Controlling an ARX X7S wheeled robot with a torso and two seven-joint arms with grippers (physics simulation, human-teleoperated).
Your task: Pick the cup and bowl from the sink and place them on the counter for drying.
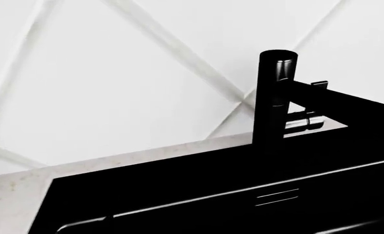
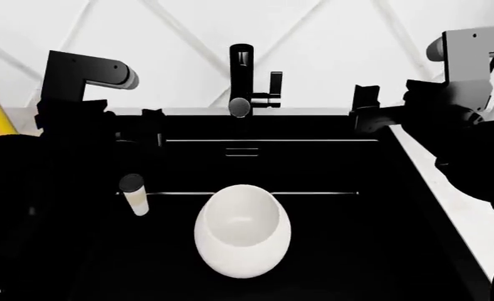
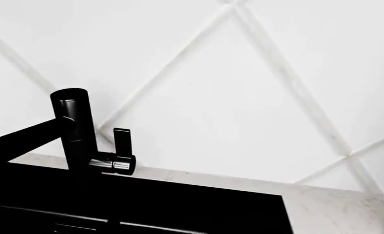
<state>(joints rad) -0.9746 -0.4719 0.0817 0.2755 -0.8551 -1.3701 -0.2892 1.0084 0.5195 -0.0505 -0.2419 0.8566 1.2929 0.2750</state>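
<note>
Left claw [image 2: 152,128] raised over sink [image 2: 356,251], right claw [image 2: 366,106] level opposite

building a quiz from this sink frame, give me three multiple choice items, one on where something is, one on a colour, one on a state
1. Where is the cup?
A. on the counter
B. inside the sink, on the robot's left side of the bowl
C. inside the bowl

2. What colour is the faucet?
A. black
B. chrome all over
C. yellow

3. What state is the bowl in?
A. held by the right gripper
B. upside down
C. lying free in the sink with its opening showing

Answers:
1 B, the head view shows the cup on the black floor of the sink, apart from the bowl.
2 A, its column and spout are black in all three views.
3 C, its hollow is visible and no gripper is near it.
</note>
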